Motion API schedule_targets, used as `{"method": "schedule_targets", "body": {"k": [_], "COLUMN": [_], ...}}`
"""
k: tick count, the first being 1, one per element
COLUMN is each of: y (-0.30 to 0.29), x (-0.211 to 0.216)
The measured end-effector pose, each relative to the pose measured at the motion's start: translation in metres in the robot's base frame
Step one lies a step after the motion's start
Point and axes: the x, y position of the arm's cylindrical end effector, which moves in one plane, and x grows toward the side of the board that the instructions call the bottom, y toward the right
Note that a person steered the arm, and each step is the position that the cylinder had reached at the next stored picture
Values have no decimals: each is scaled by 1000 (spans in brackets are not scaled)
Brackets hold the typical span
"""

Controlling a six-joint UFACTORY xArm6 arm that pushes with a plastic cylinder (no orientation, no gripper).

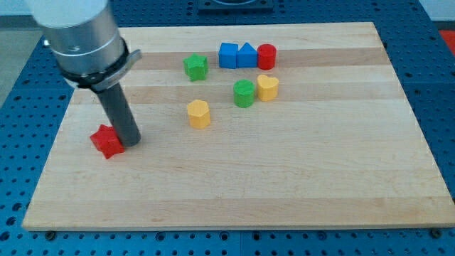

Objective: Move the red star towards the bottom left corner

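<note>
While arm leans in from view's top left, my tip (131,140) touches red star (106,141); no claw, just rod.

Wooden board (298,185) on a blue perforated base. My tip (131,140) touched the right side of the red star (106,141) at the view's left. Seven other blocks clustered well apart near the view's top centre.
</note>
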Motion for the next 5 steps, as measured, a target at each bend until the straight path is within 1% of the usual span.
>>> {"method": "schedule_targets", "body": {"k": [1,2,3,4,5], "y": [-2,-2,-20,-24,-24], "x": [-12,-34,-37,-22,2]}}
